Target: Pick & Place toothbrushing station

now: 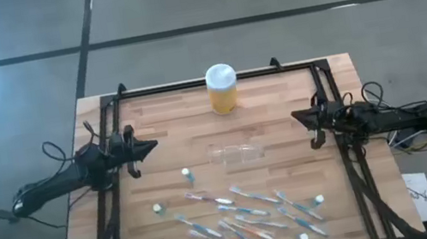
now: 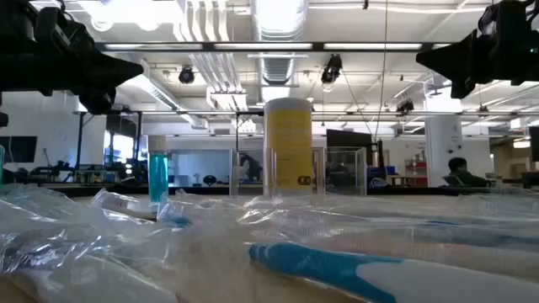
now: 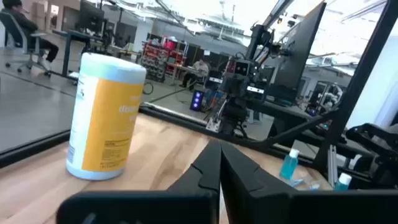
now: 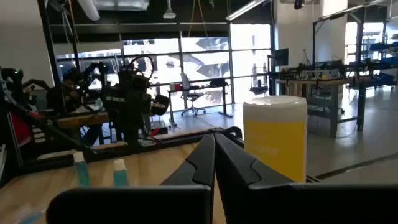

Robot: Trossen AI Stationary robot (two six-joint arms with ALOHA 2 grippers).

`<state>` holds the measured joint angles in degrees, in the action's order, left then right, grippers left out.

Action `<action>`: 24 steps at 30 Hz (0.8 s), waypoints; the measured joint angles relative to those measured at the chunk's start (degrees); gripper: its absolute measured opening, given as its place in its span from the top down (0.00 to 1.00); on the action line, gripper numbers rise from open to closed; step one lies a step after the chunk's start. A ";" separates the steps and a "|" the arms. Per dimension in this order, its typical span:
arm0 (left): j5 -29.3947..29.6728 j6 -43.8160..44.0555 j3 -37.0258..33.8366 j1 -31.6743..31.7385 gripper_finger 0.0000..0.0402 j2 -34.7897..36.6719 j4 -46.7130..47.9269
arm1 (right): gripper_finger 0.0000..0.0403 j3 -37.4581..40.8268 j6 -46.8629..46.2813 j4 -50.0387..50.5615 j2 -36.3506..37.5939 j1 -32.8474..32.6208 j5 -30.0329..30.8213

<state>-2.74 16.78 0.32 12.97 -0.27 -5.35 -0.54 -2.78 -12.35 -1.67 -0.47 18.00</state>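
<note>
- High view, near edge of surface (image 1: 129, 238): toothbrushes (image 1: 243, 219) and small white-capped tubes (image 1: 187, 174) lie scattered, probably stock waiting to be loaded.
- Mid-surface: toothbrushing station (image 1: 236, 152), clear holder, standing upright, well apart from both arms.
- Left claw (image 1: 151, 146) and right claw (image 1: 297, 118) hover at either side, fingers pressed together, empty; looks like parked start pose.
- Far edge: yellow jar (image 1: 222, 89).
- Low view plainly shows the holder; the overhead one does too.
</note>
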 joint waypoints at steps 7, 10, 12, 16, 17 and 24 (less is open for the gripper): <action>2.47 -0.44 0.00 0.02 0.99 0.01 1.71 | 0.98 0.00 -0.11 1.66 -0.50 0.00 -0.04; 2.51 -0.48 0.00 0.02 0.99 0.02 2.98 | 0.98 0.00 -0.07 1.92 -1.13 0.00 0.00; 2.61 -0.50 0.00 0.02 0.99 0.00 3.21 | 0.98 0.00 -0.13 1.80 -1.27 0.00 0.00; 2.69 -0.56 0.00 0.02 0.96 0.02 2.84 | 0.98 0.00 -0.53 1.85 -1.47 0.00 0.00; 2.69 -0.55 0.00 0.02 0.96 0.04 2.85 | 0.98 0.00 -0.94 1.84 -1.49 0.00 0.00; 2.67 -0.55 0.00 0.02 0.97 0.03 2.85 | 0.98 0.00 -1.11 1.73 -1.46 0.00 0.02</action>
<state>-0.08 16.23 0.32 12.99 -0.25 -2.51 -0.54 -3.89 -10.61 -3.14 -0.47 18.02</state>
